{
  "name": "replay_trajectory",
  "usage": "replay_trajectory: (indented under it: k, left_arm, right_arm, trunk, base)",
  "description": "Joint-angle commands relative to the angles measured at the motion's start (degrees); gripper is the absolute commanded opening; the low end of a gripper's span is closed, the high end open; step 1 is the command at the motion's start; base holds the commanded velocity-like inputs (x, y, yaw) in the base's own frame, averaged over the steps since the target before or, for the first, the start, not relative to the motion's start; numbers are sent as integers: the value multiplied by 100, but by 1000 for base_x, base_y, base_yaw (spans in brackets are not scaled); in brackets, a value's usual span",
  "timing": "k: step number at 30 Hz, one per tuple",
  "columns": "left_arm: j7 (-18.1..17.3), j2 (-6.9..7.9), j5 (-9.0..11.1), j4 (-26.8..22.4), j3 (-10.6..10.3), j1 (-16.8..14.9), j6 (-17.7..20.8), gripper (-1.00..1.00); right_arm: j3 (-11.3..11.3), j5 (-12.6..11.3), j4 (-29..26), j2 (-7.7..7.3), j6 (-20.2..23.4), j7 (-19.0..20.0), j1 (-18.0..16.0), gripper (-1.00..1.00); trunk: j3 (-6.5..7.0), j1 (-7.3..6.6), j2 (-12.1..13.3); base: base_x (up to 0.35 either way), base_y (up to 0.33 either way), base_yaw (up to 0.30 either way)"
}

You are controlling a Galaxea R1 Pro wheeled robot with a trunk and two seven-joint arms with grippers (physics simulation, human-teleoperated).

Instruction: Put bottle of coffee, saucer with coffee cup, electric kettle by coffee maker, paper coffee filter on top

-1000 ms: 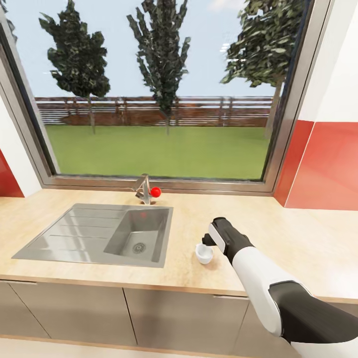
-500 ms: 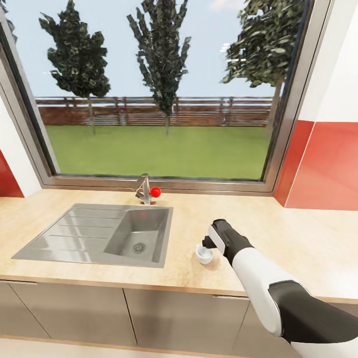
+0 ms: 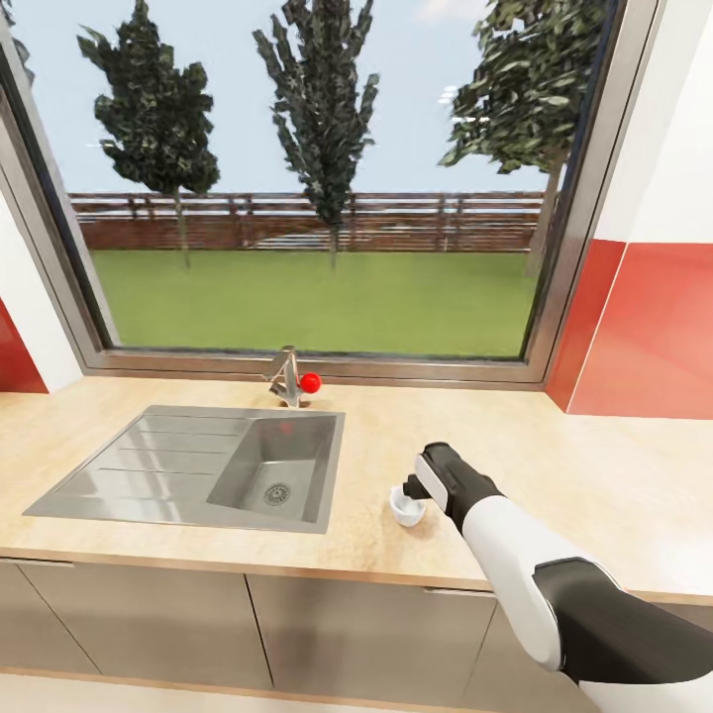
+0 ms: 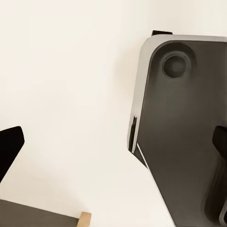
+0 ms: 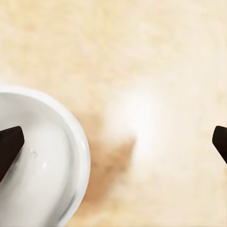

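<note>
The small white coffee cup (image 3: pixel 406 507) sits on the light wood counter (image 3: pixel 555 475), just to the right of the metal sink (image 3: pixel 188 475). The right gripper (image 3: pixel 414 489) is low over the cup with its fingers spread wide apart. One dark fingertip (image 5: pixel 8 144) is over the inside of the cup and the other one is over bare counter, so the cup rim (image 5: pixel 80 156) sits between them. It may be touching the cup, but I cannot tell. The left gripper (image 4: pixel 113 151) is also spread wide, holding nothing.
</note>
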Motion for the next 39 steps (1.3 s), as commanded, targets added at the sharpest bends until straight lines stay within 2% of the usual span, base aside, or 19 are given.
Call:
replay_trajectory:
  k: [1, 6, 15, 39]
  left_arm:
    - [11, -1, -59, 7, 39, -4, -25, 100]
    - [10, 3, -59, 7, 39, -6, -25, 100]
    - [10, 3, -59, 7, 39, -8, -25, 100]
    - [10, 4, -59, 15, 39, -1, -25, 100]
  right_arm:
    - [32, -60, 2, 0, 17, -52, -5, 100]
    - [32, -62, 81, 0, 1, -52, -3, 100]
    - [32, -59, 363, 0, -387, -52, -3, 100]
    - [38, -59, 533, 0, -440, -28, 5, 100]
  trunk:
    - [-13, 4, -13]
    - [-13, 4, -13]
    - [-13, 4, -13]
    - [-13, 4, -13]
  base:
    - [0, 0, 0]
    - [0, 0, 0]
    - [0, 0, 0]
    - [0, 0, 0]
